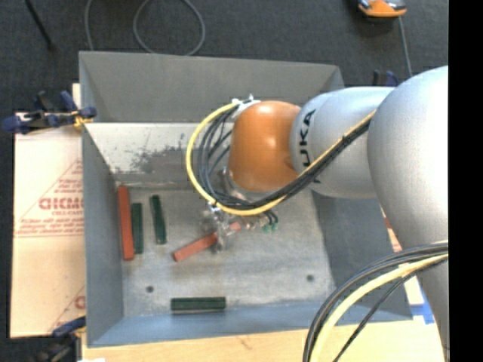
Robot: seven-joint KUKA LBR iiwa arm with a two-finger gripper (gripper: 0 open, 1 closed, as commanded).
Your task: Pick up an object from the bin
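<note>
My gripper [219, 236] hangs below the orange wrist cover, low over the middle of the bin floor. A short red stick [193, 250] lies slanted there, and its right end runs up to the gripper's tip. Whether that end sits inside the gripper is hidden by the gripper's own body. The small green spots just to the right of the gripper are the ends of its own cables.
By the left wall lie a long red stick [126, 232] and two dark green sticks [137, 228] [158, 219], side by side. A dark green bar [198, 304] lies near the front wall. The arm and its cables cover the bin's right part.
</note>
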